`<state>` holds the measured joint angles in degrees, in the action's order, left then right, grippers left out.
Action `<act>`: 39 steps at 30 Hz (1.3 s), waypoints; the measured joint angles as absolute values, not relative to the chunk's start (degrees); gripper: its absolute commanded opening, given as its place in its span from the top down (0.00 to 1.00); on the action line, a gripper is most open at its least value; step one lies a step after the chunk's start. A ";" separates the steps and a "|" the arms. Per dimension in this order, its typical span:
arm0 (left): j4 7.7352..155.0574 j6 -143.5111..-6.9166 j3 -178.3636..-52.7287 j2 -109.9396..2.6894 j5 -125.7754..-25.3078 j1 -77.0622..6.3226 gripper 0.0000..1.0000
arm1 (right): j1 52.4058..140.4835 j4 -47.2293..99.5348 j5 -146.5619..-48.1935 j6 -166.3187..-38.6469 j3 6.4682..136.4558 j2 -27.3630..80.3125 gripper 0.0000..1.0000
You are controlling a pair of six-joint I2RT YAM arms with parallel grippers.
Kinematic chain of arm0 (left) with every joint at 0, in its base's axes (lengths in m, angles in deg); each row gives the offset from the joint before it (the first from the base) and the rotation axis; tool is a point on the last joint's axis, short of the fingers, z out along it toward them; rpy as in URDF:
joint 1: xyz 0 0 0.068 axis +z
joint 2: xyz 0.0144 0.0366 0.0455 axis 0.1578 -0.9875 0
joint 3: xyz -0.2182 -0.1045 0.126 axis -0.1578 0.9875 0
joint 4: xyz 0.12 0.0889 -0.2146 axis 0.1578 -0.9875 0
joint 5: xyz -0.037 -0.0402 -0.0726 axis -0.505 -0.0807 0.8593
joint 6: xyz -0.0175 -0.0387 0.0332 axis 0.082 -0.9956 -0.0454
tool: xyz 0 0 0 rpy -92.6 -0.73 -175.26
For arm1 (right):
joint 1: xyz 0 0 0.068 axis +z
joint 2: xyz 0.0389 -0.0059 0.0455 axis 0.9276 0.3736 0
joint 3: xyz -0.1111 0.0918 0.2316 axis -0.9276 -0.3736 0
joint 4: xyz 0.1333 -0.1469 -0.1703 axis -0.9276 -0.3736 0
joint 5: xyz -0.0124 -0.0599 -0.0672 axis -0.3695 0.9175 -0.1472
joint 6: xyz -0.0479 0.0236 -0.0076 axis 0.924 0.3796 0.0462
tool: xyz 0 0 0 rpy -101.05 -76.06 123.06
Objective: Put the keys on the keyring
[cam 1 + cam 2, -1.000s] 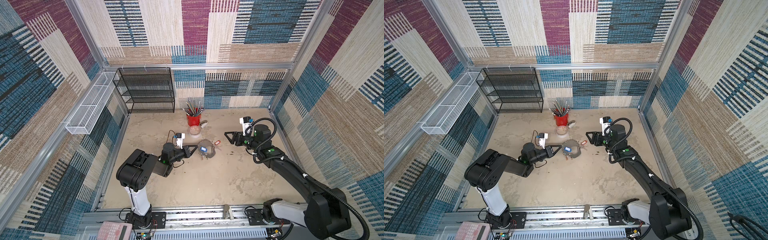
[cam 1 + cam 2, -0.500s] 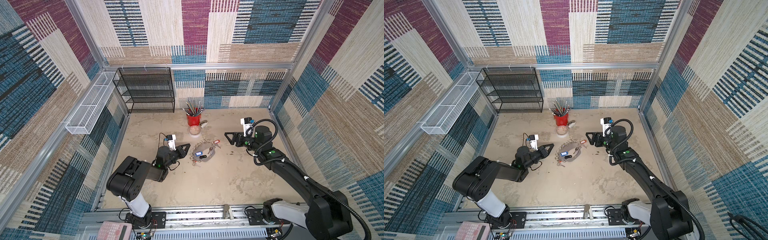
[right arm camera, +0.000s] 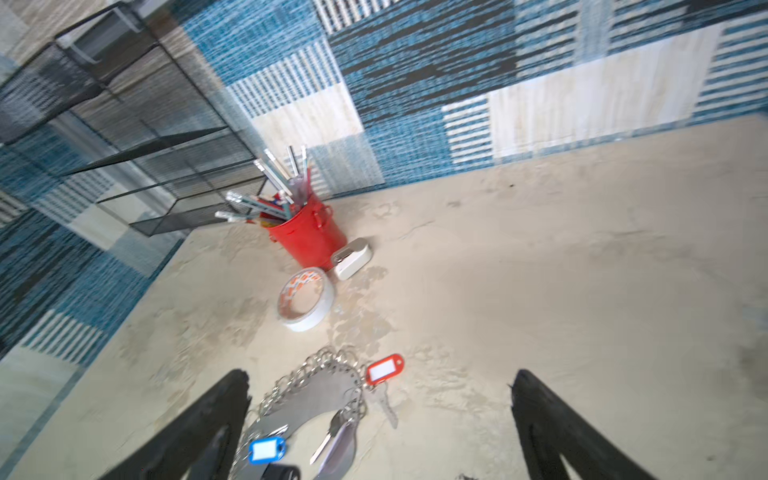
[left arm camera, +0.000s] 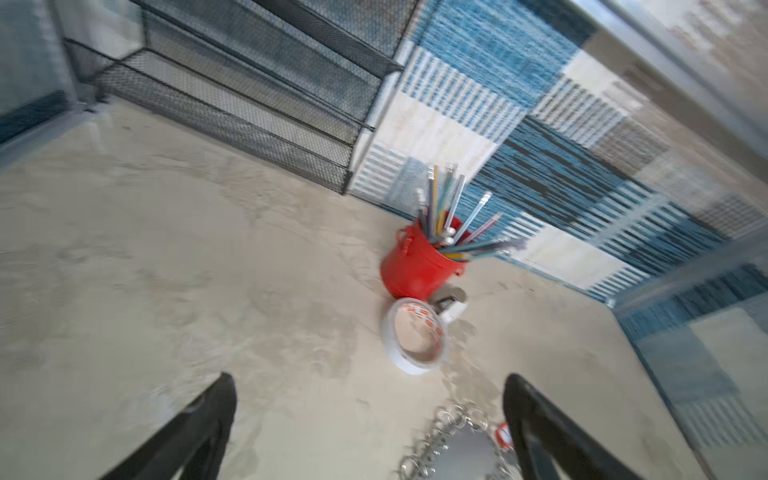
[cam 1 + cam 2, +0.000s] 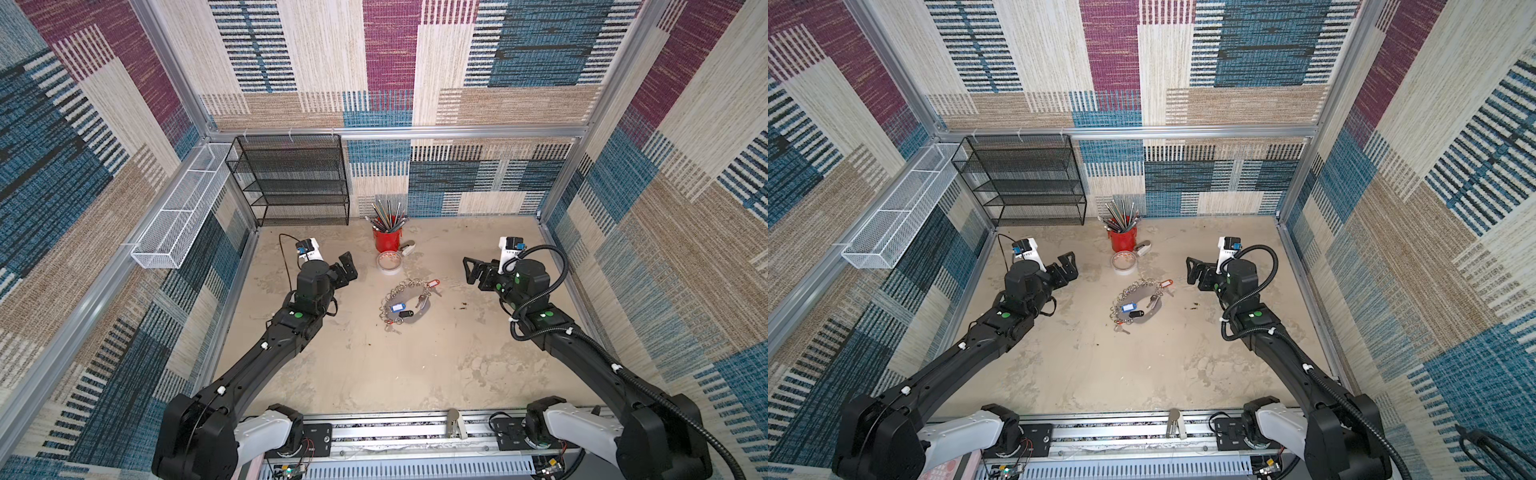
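Left gripper (image 5: 348, 268) and right gripper (image 5: 468, 271) are both empty with jaws spread wide, flanking the keyring (image 3: 320, 399) and well apart from it. The keyring lies flat on the table (image 5: 374, 365), near the tape roll (image 5: 389, 262). The keys (image 3: 328, 436), with red tag (image 3: 384, 370) and blue tag (image 3: 267, 450), sit on or against it. Can't tell if all are threaded.

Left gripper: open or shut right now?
Open. In its wrist view the left gripper shows both fingers spread wide, holding nothing.
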<state>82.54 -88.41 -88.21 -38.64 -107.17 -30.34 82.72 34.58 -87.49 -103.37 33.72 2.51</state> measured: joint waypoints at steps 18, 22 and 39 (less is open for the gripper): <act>101.58 -66.12 -73.28 -47.45 -117.64 -15.54 0.01 | 75.09 82.34 -60.23 -88.93 5.13 11.16 0.00; 114.30 -63.34 -68.50 -48.41 -112.44 -12.26 0.01 | 73.43 93.40 -61.79 -86.61 3.64 21.24 0.00; 110.93 -66.36 -68.78 -47.29 -99.98 -8.35 0.01 | 69.84 102.38 -76.80 -84.53 5.04 27.69 0.00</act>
